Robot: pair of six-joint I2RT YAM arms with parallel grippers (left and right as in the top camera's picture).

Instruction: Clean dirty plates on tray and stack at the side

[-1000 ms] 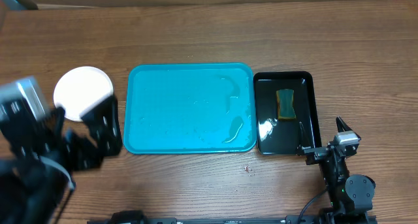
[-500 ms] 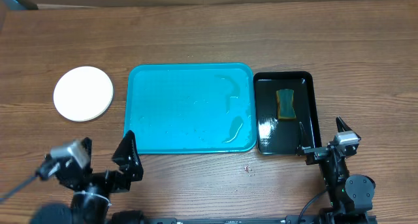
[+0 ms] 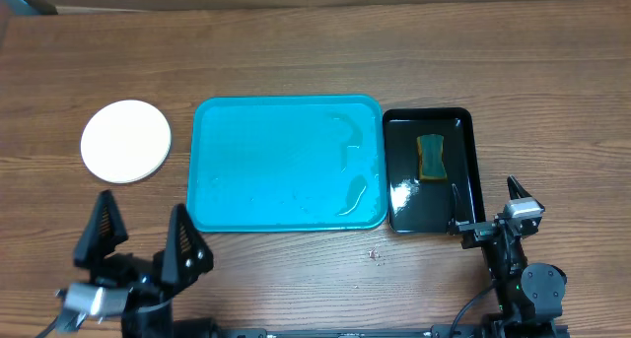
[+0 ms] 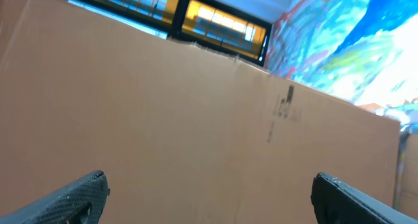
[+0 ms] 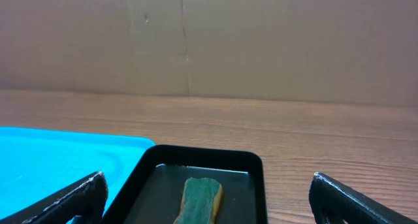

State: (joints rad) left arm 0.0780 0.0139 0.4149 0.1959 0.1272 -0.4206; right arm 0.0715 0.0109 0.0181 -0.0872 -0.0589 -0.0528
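Observation:
A round white plate [image 3: 125,141] lies on the wooden table, left of the tray and apart from it. The turquoise tray [image 3: 266,151] holds no plates, only wet streaks near its right side; its corner also shows in the right wrist view [image 5: 52,160]. My left gripper [image 3: 144,234] is open at the near left edge, well short of the plate. In its wrist view the left gripper [image 4: 209,196] faces mostly a cardboard wall. My right gripper [image 3: 487,202] is open at the near right, nothing between its fingers [image 5: 78,196].
A glossy black tray [image 3: 463,141] sits against the turquoise tray's right side, with a green and yellow sponge [image 3: 431,157] in it; the sponge [image 5: 199,199] lies straight ahead of the right gripper. A cardboard wall [image 5: 196,41] stands behind the table.
The left arm has pulled back from beside the white plate to the table's near left edge, its gripper open throughout. The right arm has not moved.

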